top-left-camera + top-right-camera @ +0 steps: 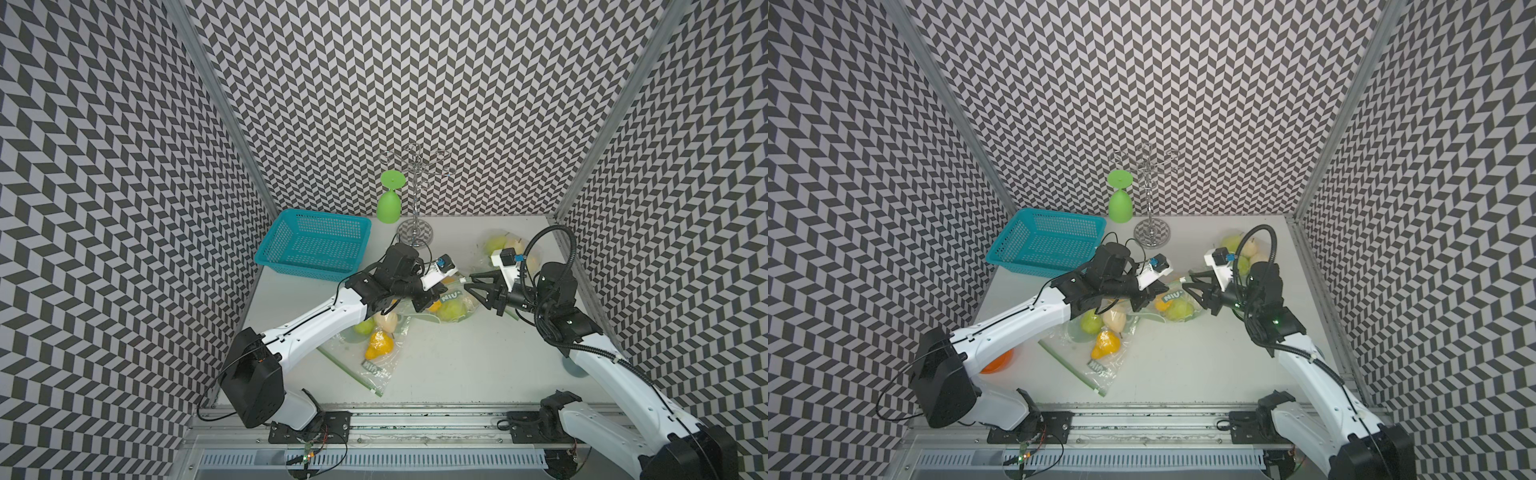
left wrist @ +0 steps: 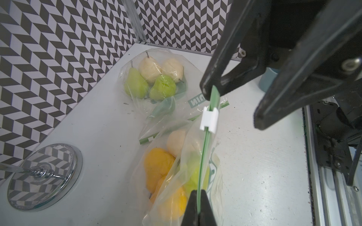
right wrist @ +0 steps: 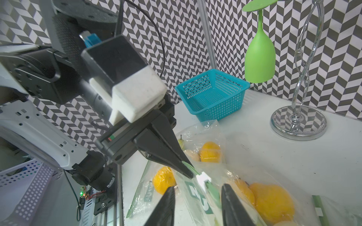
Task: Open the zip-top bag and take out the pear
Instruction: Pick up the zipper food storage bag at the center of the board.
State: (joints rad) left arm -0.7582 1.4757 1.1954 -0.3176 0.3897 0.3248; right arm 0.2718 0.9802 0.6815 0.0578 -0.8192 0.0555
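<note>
The zip-top bag (image 1: 455,305) lies mid-table, clear plastic with a green zip strip (image 2: 203,156) and a white slider (image 2: 209,120). Yellow, green and beige pears show through it; a green pear (image 1: 451,311) is nearest the front. My left gripper (image 2: 198,203) is shut on the green zip strip, and it shows in a top view as well (image 1: 436,299). My right gripper (image 3: 197,187) is open, its fingers on either side of the bag's top edge, with the slider (image 3: 203,177) just ahead of the tips. From above, the right gripper (image 1: 1187,278) faces the left gripper across the bag.
A second bag of pears (image 1: 376,338) lies in front under the left arm, a third bag (image 1: 505,247) at the back right. A teal basket (image 1: 316,245) stands back left. A chrome rack (image 1: 415,235) holds an upside-down green glass (image 1: 390,205).
</note>
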